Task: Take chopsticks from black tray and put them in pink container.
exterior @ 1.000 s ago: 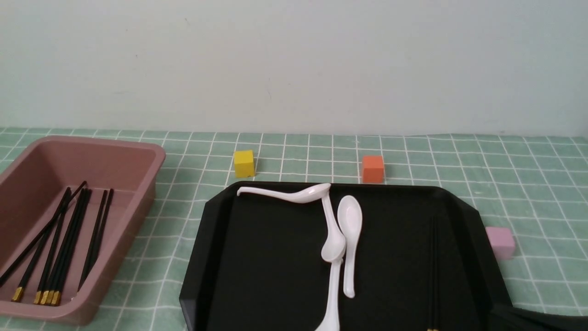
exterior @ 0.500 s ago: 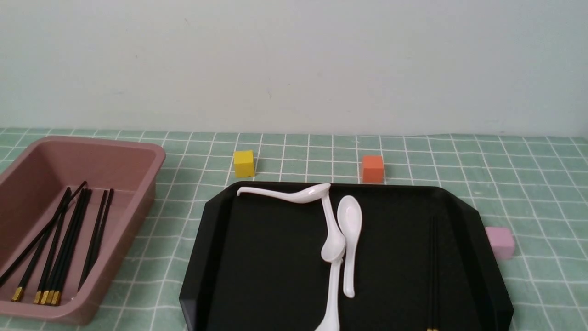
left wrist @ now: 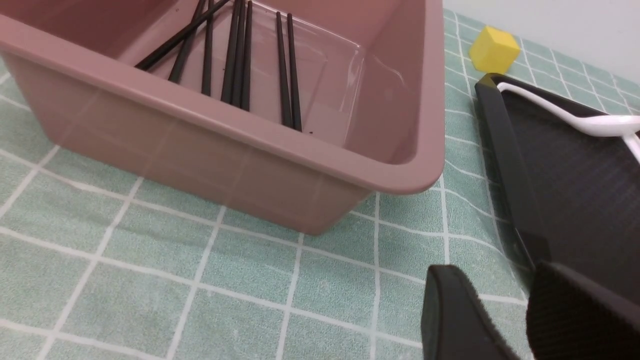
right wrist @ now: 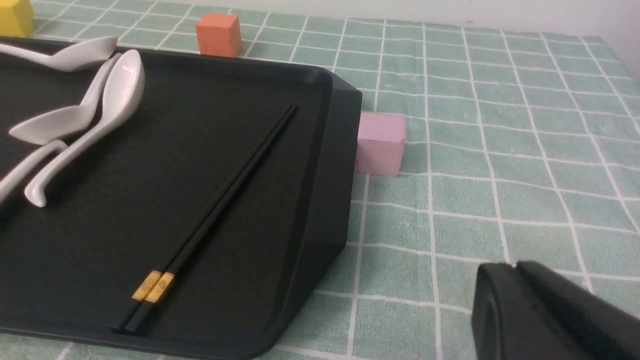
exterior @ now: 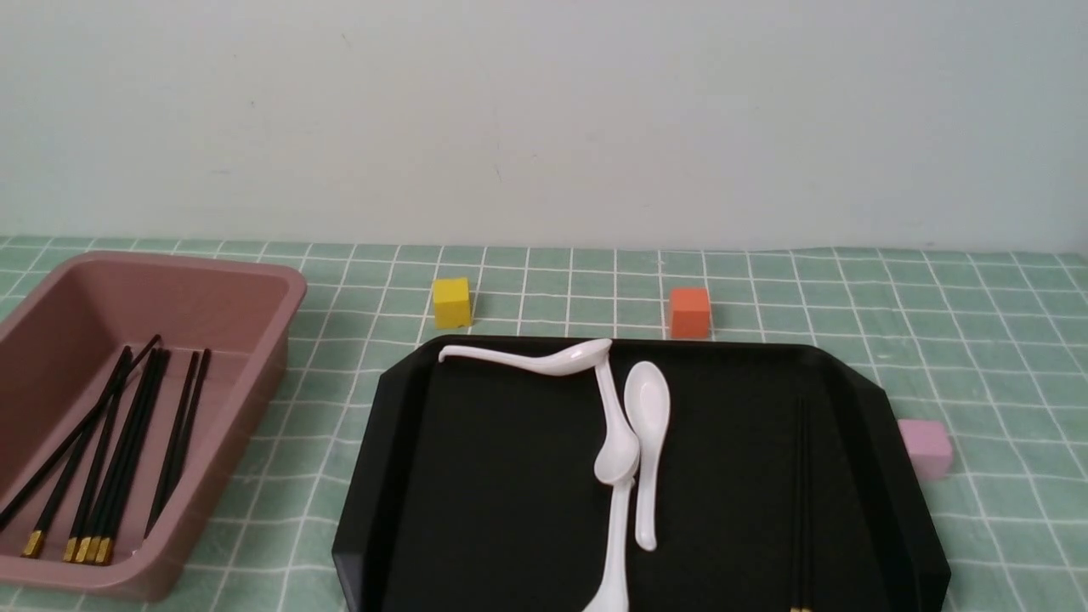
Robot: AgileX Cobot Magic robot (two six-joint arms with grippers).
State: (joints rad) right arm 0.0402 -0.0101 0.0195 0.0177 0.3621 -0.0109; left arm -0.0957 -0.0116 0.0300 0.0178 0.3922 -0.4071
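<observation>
Green-checked table, one pair of chopsticks [right wrist: 220, 205] left beside the black tray [right wrist: 320, 200] rim; right tool [right wrist: 545, 310] looks closed, empty: spread wide, pinch mid-shaft, carry level.

Front view faces the wall; both low wrist views share the black tray [exterior: 510, 476].

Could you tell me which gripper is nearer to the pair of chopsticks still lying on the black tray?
Right. The right gripper sits just off the black tray beside the chopsticks; the left gripper is by the pink container, beyond the tray's opposite edge.
</observation>
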